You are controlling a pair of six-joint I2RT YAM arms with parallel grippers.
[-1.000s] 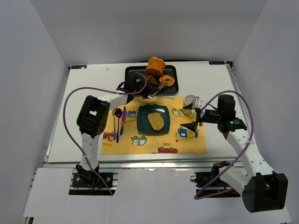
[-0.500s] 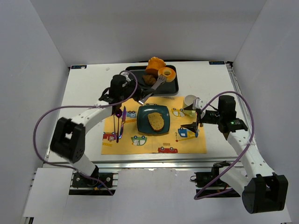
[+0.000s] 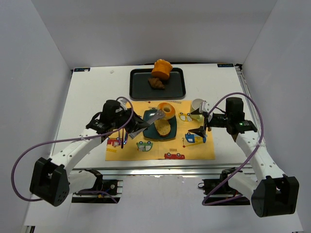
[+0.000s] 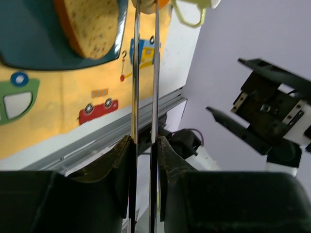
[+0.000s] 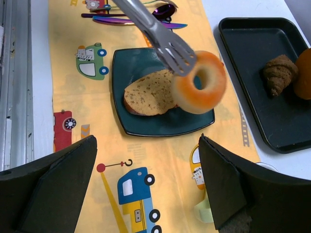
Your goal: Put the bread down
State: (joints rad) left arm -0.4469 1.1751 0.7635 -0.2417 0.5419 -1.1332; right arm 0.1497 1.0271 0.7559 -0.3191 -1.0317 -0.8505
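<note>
Now bread (image 5: 148,92) on teal plate (image 5: 127,65), beneath donut (image 5: 201,82) in tongs (image 5: 155,31) within clenched left jaws; right jaws agape, well apart.

The left arm (image 3: 80,144) is stretched toward the middle, left gripper (image 4: 144,145) clamped on tongs (image 4: 136,73). The right gripper (image 3: 202,122) is spread wide.
</note>
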